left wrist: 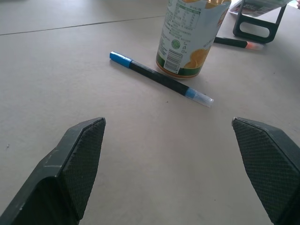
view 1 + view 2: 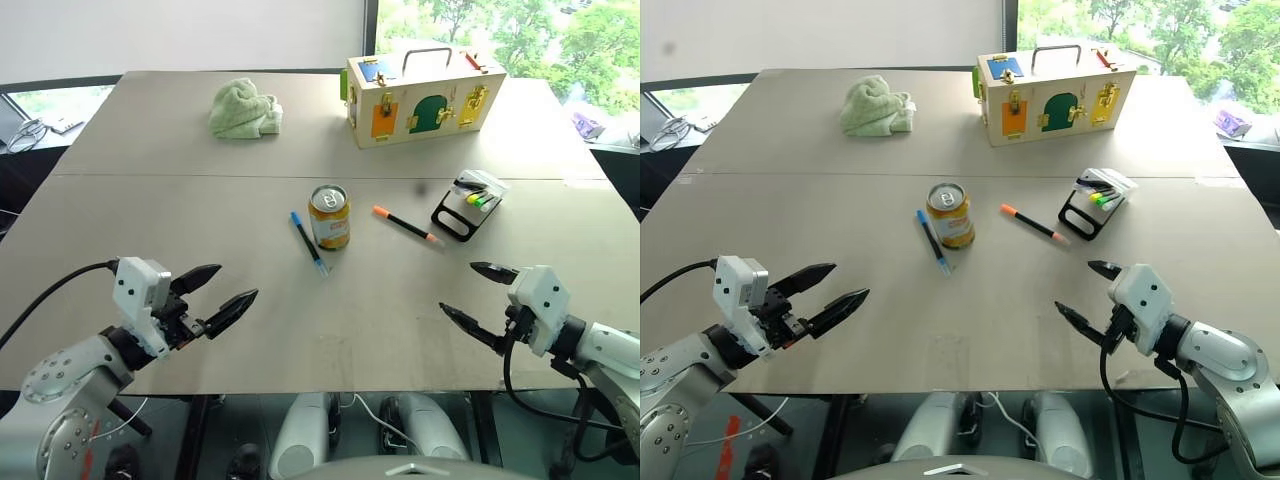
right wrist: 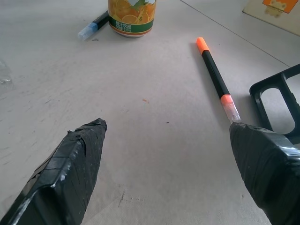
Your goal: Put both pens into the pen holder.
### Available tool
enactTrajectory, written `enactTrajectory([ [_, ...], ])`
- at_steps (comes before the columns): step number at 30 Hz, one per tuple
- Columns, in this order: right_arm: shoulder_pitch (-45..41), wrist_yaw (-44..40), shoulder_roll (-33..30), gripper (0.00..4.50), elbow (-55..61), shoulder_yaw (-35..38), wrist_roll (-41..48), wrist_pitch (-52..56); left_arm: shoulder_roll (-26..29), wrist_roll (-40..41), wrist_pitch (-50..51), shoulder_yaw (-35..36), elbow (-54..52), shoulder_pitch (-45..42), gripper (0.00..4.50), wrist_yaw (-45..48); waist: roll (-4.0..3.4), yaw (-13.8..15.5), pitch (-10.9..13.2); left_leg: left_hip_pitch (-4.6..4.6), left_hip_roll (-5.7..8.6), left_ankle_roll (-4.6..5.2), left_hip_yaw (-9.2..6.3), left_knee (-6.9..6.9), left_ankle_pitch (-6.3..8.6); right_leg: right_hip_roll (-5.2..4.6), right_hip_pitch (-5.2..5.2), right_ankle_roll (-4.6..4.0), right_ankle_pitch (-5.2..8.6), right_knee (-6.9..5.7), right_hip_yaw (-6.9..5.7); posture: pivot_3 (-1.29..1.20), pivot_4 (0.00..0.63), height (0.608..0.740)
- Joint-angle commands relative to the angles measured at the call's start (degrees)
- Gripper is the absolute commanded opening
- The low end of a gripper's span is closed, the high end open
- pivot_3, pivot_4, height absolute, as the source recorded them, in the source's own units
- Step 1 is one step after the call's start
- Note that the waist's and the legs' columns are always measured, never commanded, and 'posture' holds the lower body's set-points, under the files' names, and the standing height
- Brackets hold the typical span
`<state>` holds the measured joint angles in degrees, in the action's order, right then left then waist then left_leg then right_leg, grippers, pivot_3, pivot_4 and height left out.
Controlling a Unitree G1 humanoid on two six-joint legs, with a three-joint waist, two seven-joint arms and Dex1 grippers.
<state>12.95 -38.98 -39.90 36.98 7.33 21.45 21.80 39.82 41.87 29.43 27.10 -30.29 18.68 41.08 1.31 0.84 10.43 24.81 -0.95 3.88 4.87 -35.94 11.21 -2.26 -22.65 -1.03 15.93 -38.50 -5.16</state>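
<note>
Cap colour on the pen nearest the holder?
Orange, on the pen; clearest in the right wrist view.

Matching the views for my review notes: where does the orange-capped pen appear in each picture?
Left eye: orange-capped pen, right of the can.
Right eye: pen, again right of the can.
Left wrist: its tip end, beyond the can.
Right wrist: pen, beside the pen holder.

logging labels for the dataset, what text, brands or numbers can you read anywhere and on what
None can be quoted.
Orange-and-green drink can: a panel of small print and a barcode, too small to read.
Same can's front, orange lettering seen from the head camera: blurred.
Wooden box with coloured doors: no lettering visible.
</note>
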Motion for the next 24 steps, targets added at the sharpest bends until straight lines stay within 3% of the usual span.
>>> enactTrajectory([
  [1,-1.43,0.79,1.25,4.5,3.19,1.94,2.84,0.33,0.42,-0.86,-1.17,-1.1,-0.16,-3.35,4.49,0.16,0.0,0.0,0.0,0.0,0.0,0.0,0.0,0.0,0.0,0.0,0.0,0.0,0.0,0.0,0.0,0.0,0.15,0.74],
  [7,-4.84,2.61,1.46,4.5,7.43,3.23,7.24,5.56,-0.31,-6.45,-0.03,-11.49,0.93,-17.6,4.49,-4.02,-0.05,0.44,-0.05,-0.01,0.0,0.0,-0.04,-0.08,0.0,0.0,0.09,0.1,-0.07,-0.03,-0.07,0.0,0.15,0.74],
  [10,-2.74,-1.69,-2.06,4.5,10.82,4.9,11.83,7.77,-1.46,-9.61,3.12,-18.65,2.74,-25.99,4.49,-6.61,-0.08,0.92,-0.05,0.05,0.01,0.0,-0.01,-0.12,-0.03,-0.01,0.14,0.17,-0.11,-0.02,-0.07,0.0,0.15,0.74],
  [13,-1.47,-0.56,-2.47,4.5,12.58,6.65,12.42,7.56,-3.65,-14.19,3.08,-25.8,5.87,-33.13,4.49,-7.42,0.01,0.7,-0.1,0.02,0.0,0.11,0.02,-0.1,-0.24,0.02,0.16,0.16,-0.1,-0.02,-0.07,0.0,0.15,0.74],
  [18,1.41,0.82,-1.65,4.5,16.38,8.23,12.95,7.16,-5.78,-18.44,2.07,-30.01,11.36,-38.05,4.49,-7.23,0.02,0.5,-0.11,0.02,0.0,0.1,0.03,-0.11,-0.27,0.05,0.15,0.17,-0.11,-0.04,-0.07,0.0,0.15,0.74],
  [24,6.14,0.72,-0.88,4.5,19.94,9.46,12.65,5.06,-7.27,-20.04,0.77,-29.73,16.31,-40.75,4.49,-5.99,0.03,0.34,-0.11,0.02,0.0,0.1,0.02,-0.14,-0.27,0.04,0.17,0.18,-0.11,-0.05,-0.07,0.0,0.15,0.74],
])
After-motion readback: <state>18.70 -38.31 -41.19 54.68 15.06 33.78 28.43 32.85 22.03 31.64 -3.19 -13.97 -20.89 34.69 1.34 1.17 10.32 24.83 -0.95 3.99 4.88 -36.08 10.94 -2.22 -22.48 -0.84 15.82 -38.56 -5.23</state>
